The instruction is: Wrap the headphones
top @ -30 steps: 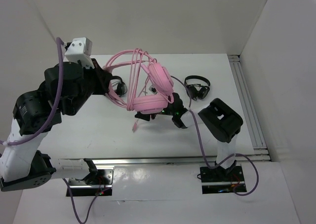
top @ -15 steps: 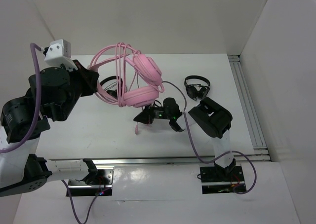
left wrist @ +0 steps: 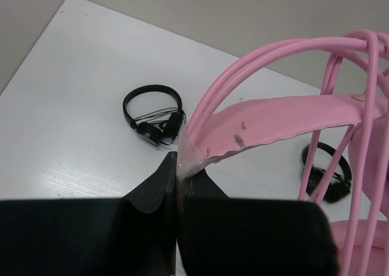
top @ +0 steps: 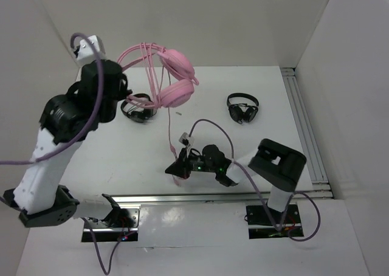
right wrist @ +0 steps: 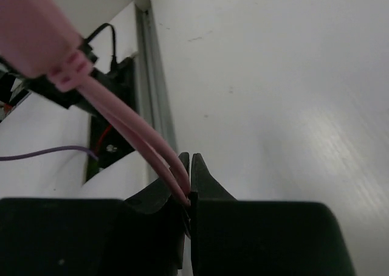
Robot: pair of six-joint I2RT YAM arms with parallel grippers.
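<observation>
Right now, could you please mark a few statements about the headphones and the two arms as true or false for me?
The left fingers pinch the headband of the pink headphones. True.
The pink headphones lie flat on the table. False: they hang above it, held up.
The right fingers are shut on the pink cable. True.
Only one pair of black headphones is on the table. False: two pairs lie there, one left, one right.
</observation>
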